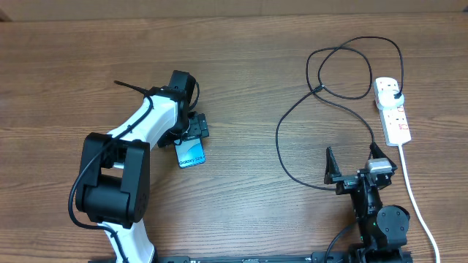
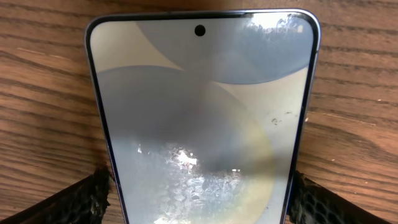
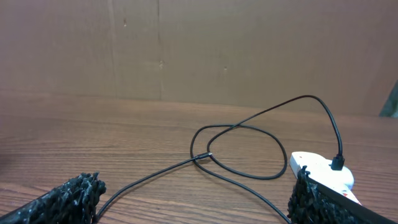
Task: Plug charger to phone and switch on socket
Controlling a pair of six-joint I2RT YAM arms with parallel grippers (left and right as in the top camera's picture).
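Reaching up from the near left edge, the left arm [image 1: 142,120] bends at the wrist so the left gripper [image 1: 191,137] points straight down. It is closed narrow on the phone [image 1: 191,153], and in the wrist view its fingers [image 2: 93,199] press the phone's long sides low down. The phone lies on the table [image 1: 256,44], left of centre, screen up.

The right gripper [image 1: 352,155] is raised near the front right edge, spread wide and holding nothing. Bare wood lies between the two arms and beyond the phone.

The socket [image 1: 393,109] lies near the right edge with the charger's plug [image 1: 395,95] in its far outlet. The charger [image 1: 277,139] loops left, then runs back toward the right gripper. Its free tip cannot be made out there. The phone's lower end is cut off in the wrist view.
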